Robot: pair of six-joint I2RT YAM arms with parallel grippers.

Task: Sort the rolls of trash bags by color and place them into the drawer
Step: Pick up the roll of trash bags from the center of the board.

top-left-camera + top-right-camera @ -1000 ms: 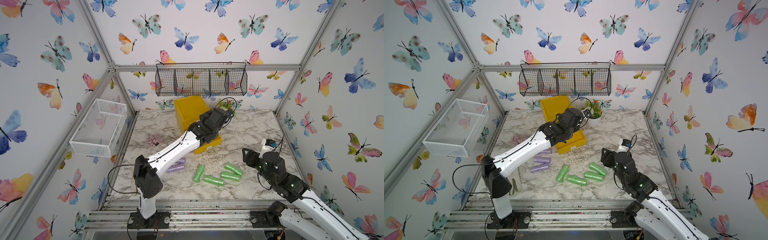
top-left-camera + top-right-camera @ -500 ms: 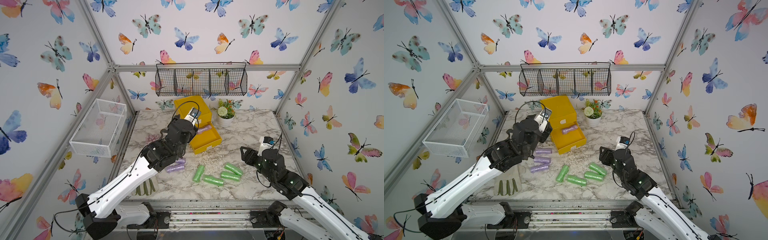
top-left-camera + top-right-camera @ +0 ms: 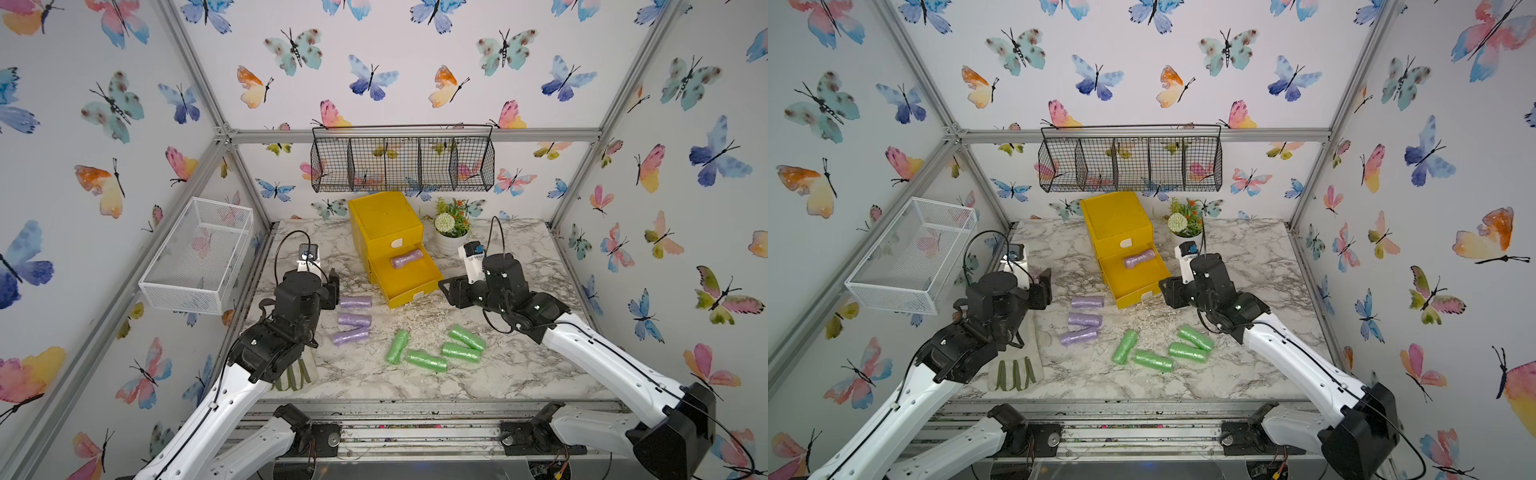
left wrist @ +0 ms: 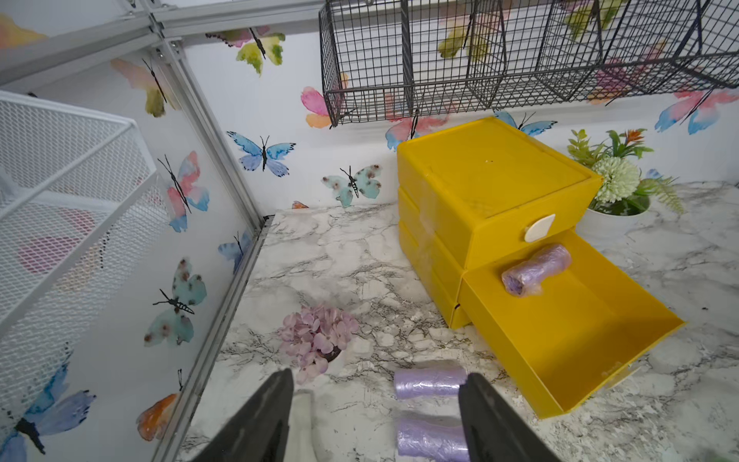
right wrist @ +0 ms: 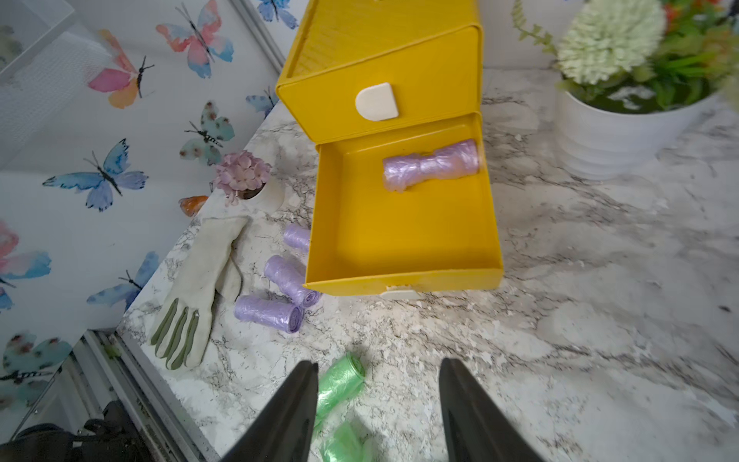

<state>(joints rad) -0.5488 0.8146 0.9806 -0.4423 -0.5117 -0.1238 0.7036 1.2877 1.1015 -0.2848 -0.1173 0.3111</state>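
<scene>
The left arm, stretched over the open drawer (image 3: 409, 279) a second ago, has drawn back toward the left edge of the marble surface (image 3: 519, 361), leaving one purple roll (image 3: 406, 257) lying at the back of that drawer. The right arm has swung nearer the drawer's front corner. The left gripper (image 4: 376, 384) stands wide apart and empty, high above the table. The right gripper (image 5: 378, 368) is also parted, holding nothing, near the four green rolls (image 3: 426, 360)
</scene>
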